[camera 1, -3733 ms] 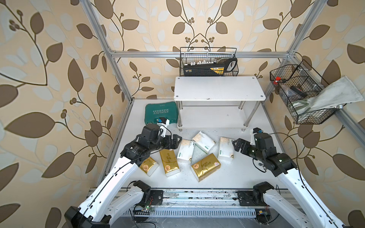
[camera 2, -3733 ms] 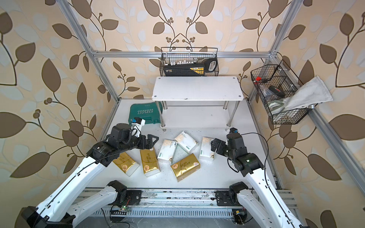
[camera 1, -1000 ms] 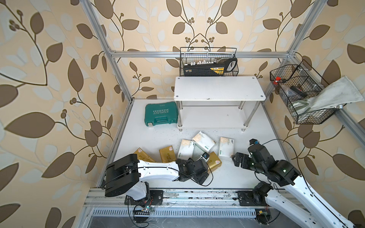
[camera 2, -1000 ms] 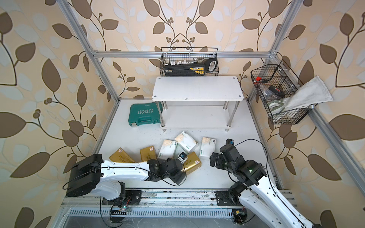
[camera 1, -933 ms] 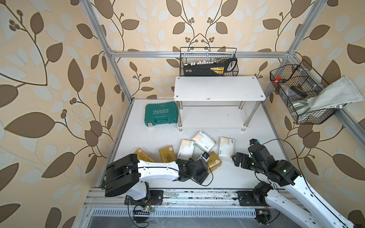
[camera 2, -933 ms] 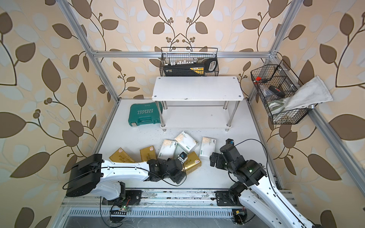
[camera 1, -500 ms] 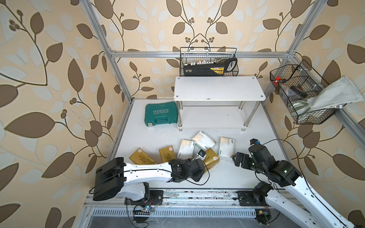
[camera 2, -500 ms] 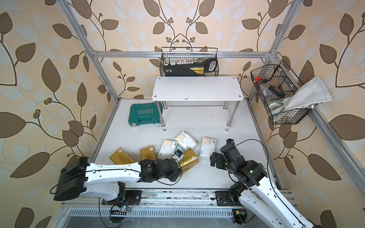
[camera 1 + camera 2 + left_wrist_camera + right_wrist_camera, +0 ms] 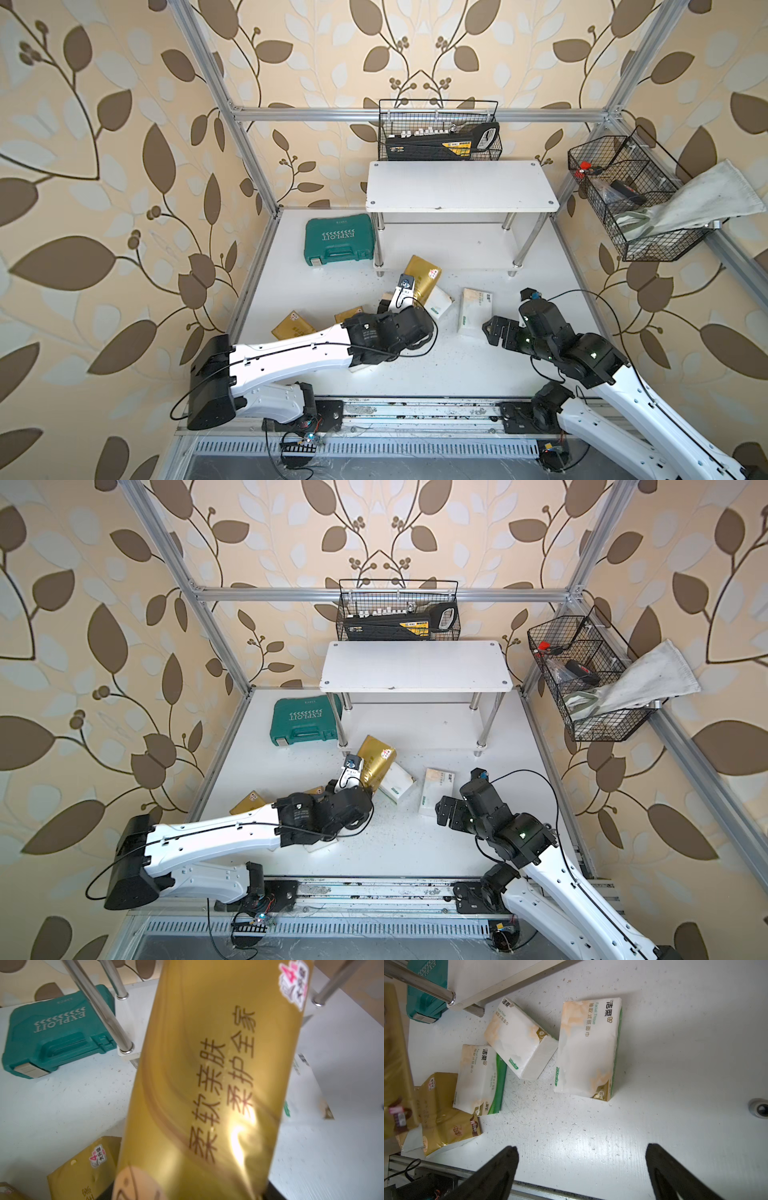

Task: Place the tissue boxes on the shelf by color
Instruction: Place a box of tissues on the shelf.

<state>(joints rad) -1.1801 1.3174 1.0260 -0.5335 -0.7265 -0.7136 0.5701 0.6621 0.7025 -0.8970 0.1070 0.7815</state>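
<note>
My left gripper is clenched on the near end of a raised gold pack, though in both top views the pack and the wrist camera hide the fingers. The pack is held slanted, and its far end points at the space under the shelf, right of the leg beside the green tool case.

In the left wrist view it fills most of the frame. It is wrapped in shiny gold film, creased, with a bright glare patch. Two lines of dark brown characters run along its length, a white and pink sticker sits at the far corner, and there is a peach oval at the near end.

Two other gold packs lie flat on the table, behind my left arm and partly under it. One shows the same pink sticker.

The three white packs lie in front of the shelf. They are soft white bricks with pale orange clouding, green edges and small gold corner marks. Two touch at a corner, and the third lies against a gold one.

My right gripper hangs spread wide and empty over bare table, near the largest-looking white pack.
</note>
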